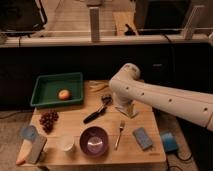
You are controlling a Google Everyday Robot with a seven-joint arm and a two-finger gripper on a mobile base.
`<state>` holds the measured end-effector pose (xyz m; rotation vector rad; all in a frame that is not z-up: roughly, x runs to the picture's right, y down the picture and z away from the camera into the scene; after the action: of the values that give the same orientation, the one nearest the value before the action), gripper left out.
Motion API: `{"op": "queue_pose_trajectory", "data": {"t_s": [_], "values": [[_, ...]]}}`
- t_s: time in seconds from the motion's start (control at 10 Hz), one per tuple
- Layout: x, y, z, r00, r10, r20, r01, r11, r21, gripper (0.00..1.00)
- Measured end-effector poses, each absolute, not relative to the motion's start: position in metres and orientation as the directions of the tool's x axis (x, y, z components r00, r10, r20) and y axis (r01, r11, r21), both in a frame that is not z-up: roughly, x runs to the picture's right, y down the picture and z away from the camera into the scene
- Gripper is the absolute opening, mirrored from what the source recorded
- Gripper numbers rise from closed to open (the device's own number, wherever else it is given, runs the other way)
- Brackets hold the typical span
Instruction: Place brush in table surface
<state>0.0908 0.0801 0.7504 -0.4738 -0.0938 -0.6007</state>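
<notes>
Your hand [126,111] hangs well above the tabletop [75,126], under the bend of the white arm [165,97]. The arm's own bulk covers most of the hand, so you see only its pale lower part. Its fingers stand spread and nothing is in them.

The brush [96,113] lies flat on the tabletop just beside the hand, on the side toward the green tray [45,102] and apart from the fingers. Its round head points toward the hand's far side and looks dark and blurred. Its slim black handle runs away from the hand toward the camera.

Straight toward the camera from the hand lies the silver fork [120,134], with the purple bowl [94,141] just beside it on the brush side. On the other side of the fork, also nearer the camera than the hand, a blue-grey pad [142,138] lies flat. A brighter blue thing [169,142] beyond it sits past the tabletop's edge, and you cannot tell what it is.

Well away from the hand, the tray holds one round orange fruit [63,94]. A bunch of dark grapes [48,119] lies near the tray, and a white cup [66,143] stands by the bowl. A yellowish thing [98,86] behind the brush head is partly hidden by the arm. At the corner farthest from the hand, a blue disc [28,132], a grey block [36,149] and an orange tip [20,160] overlap and are hard to tell apart.
</notes>
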Motion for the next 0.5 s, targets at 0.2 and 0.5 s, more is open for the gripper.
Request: {"op": "queue_pose_trajectory", "data": {"t_s": [0.2, 0.5], "values": [[0.089, 0.08, 0.758, 0.815, -0.529, 0.237, 0.578, 0.716, -0.391, 0.8], [0.086, 0.079, 0.766, 0.8, -0.542, 0.26, 0.6, 0.706, -0.376, 0.8]]}}
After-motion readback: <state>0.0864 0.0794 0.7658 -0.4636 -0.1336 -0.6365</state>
